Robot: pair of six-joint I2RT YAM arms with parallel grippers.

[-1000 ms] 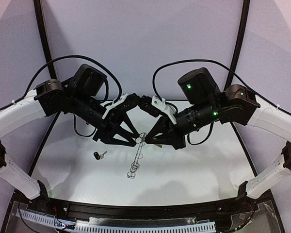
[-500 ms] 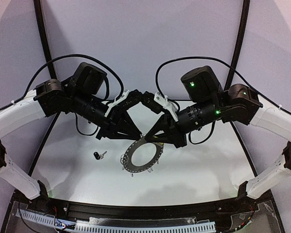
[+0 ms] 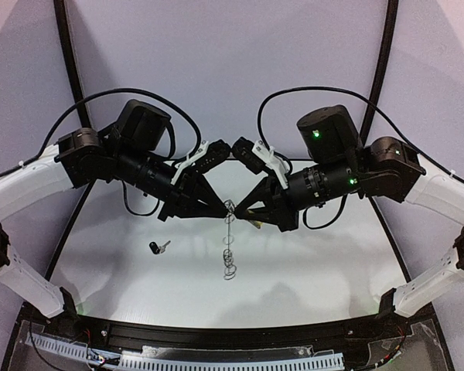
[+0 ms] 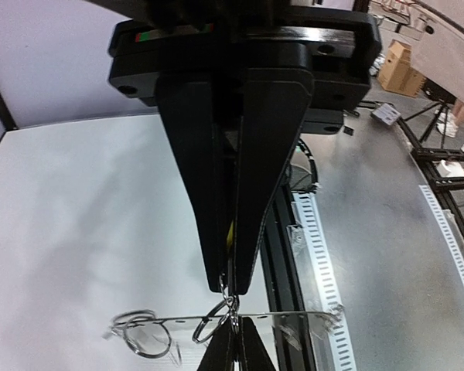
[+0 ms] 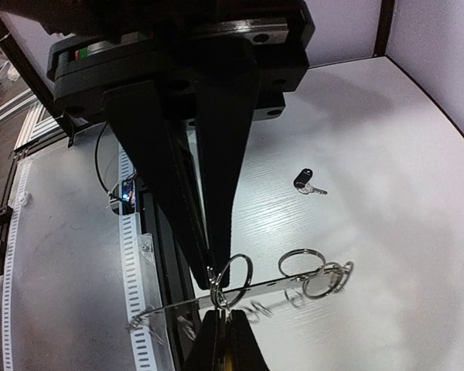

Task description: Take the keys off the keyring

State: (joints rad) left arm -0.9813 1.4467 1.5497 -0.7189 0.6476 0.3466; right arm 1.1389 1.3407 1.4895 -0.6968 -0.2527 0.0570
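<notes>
The keyring [image 3: 229, 249] hangs edge-on above the table between my two gripper tips, its wire loops bunched at the lower end. It appears as a thin bar in the left wrist view [image 4: 294, 314] and the right wrist view [image 5: 294, 284]. My left gripper [image 3: 224, 209] [image 4: 230, 287] is shut, with a sliver of the yellow key [image 4: 232, 232] showing between its fingers. My right gripper [image 3: 237, 216] [image 5: 214, 280] is shut on a small wire loop at the ring's rim, tip to tip with the left. The black key [image 3: 158, 247] [image 5: 304, 181] lies loose on the table to the left.
The white table [image 3: 317, 263] is bounded by a black rail [image 3: 216, 334] at the near edge, with a slotted cable strip below it. Pale enclosure walls with black corner posts stand behind and on both sides.
The keyring has turned from face-on half a second ago to edge-on and now hangs straight down. Both grippers have stayed shut, tip to tip, and shifted slightly up and right.
</notes>
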